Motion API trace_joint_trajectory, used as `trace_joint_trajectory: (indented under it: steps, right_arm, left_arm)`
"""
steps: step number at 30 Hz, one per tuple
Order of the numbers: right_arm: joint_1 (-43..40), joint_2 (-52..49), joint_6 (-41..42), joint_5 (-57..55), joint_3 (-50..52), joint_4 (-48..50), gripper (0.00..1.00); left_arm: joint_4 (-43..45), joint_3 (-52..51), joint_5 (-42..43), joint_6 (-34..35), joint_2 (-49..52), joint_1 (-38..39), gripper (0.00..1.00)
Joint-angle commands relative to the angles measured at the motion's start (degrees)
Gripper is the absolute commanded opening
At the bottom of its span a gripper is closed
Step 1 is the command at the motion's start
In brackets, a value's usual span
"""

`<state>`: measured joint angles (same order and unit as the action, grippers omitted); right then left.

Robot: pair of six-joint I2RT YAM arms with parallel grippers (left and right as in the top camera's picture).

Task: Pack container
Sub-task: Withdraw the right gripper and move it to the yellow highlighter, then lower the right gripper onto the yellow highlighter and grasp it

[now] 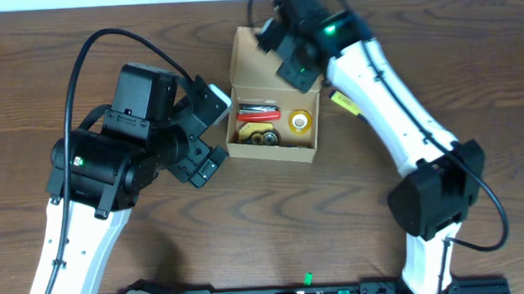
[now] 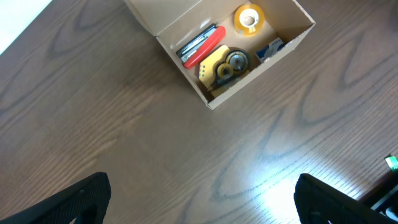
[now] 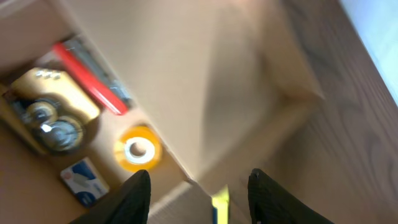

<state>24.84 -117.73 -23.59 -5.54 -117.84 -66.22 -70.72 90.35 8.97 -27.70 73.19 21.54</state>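
The small tan cardboard box (image 1: 271, 153) sits on the dark wood-grain counter (image 2: 93, 112), its hinged flap lid (image 3: 205, 81) standing open. The right claw (image 3: 199, 193) is moving over the flap, near its right side, with its fingers apart; whether they touch the flap is unclear. Below and to that claw's left, inside the box, lie a long red flat tool (image 2: 202, 46), a yellow-and-black tape dispenser (image 2: 225, 64), a round yellow tape roll (image 2: 249, 18) and a small blue-and-white packet (image 2: 270, 46). The left claw (image 2: 200, 193) hangs spread wide above bare counter, holding nothing, with the box ahead of it, well apart.
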Motion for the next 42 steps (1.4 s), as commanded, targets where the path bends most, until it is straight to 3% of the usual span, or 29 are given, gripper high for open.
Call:
trace_joint_trajectory:
  steps: [1, 10, 18, 26, 42]
  right_arm:
    - [-3.67, 0.09, 7.13, -0.59, -3.04, -2.62, 0.51]
    - [-14.32, 0.20, 8.98, 4.59, -3.32, -10.62, 0.49]
    - [-21.70, 0.17, 6.69, 9.66, 1.18, -11.30, 0.50]
    - [-19.91, 0.17, 0.11, 12.02, 11.91, -7.67, 0.51]
    - [-17.27, 0.17, -0.92, 7.41, 26.82, 9.64, 0.51]
  left_arm:
    - [-0.22, 1.53, -0.20, -0.59, -0.13, -0.15, 0.95]
    - [-0.22, 1.53, -0.20, -0.59, -0.13, -0.15, 0.95]
    - [-0.22, 1.53, -0.20, -0.59, -0.13, -0.15, 0.95]
    - [-0.22, 1.53, -0.20, -0.59, -0.13, -0.15, 0.95]
    - [-0.22, 1.53, -0.20, -0.59, -0.13, -0.15, 0.95]
